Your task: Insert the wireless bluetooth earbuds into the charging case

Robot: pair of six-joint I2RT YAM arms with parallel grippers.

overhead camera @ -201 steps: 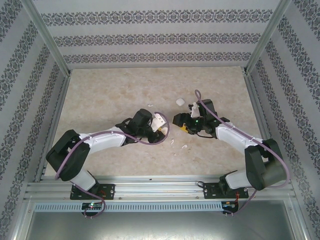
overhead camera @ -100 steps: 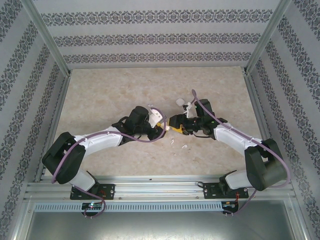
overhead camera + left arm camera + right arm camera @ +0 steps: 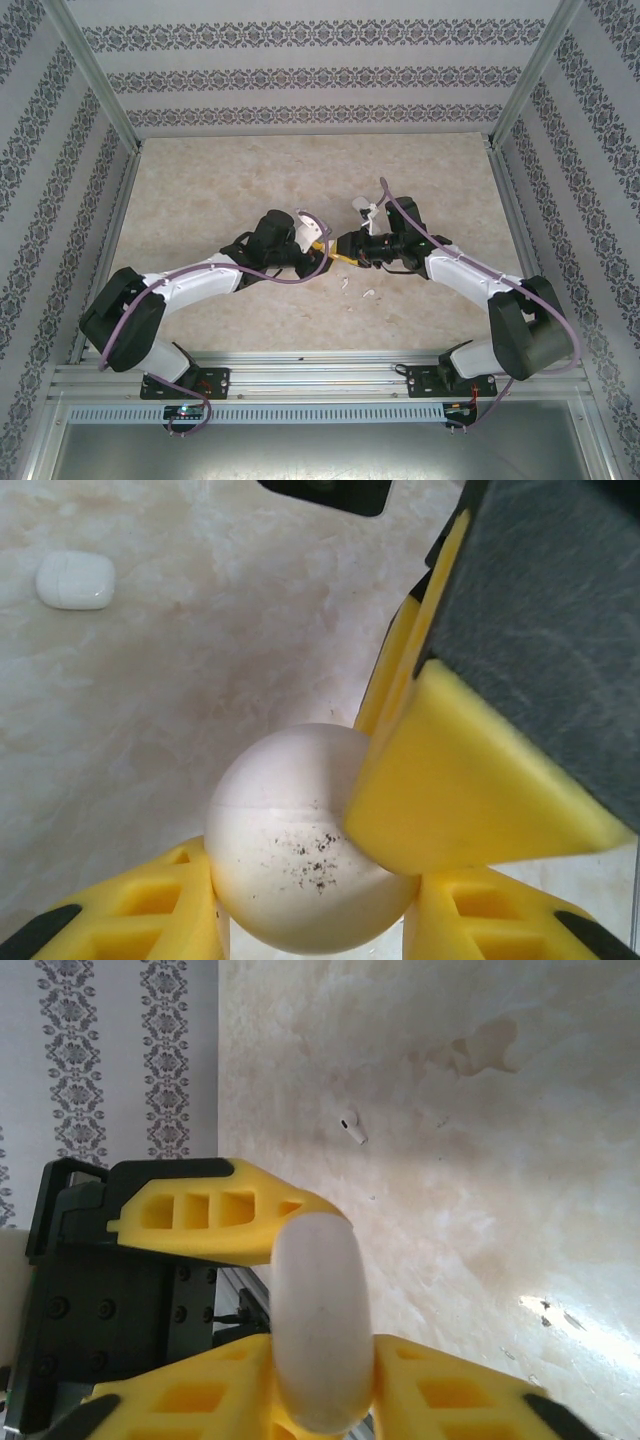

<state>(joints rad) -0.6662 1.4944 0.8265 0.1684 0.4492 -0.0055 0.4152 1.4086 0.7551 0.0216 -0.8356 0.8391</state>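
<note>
Contact is new: the right gripper (image 3: 347, 250), apart a second ago, has swung in and narrowed its yellow jaws onto the flat faces of the round white plastic case (image 3: 290, 860). The left gripper (image 3: 322, 254) clamps that case across its rim. Both pinch it, probably to pry the lid, whose closed seam bars loading. Tiny white plastic earbuds (image 3: 345, 283) lie loose on the beige marbled table (image 3: 220, 180) just below the grippers. A rounded-square white box (image 3: 75, 580) sits apart, beyond them.
</note>
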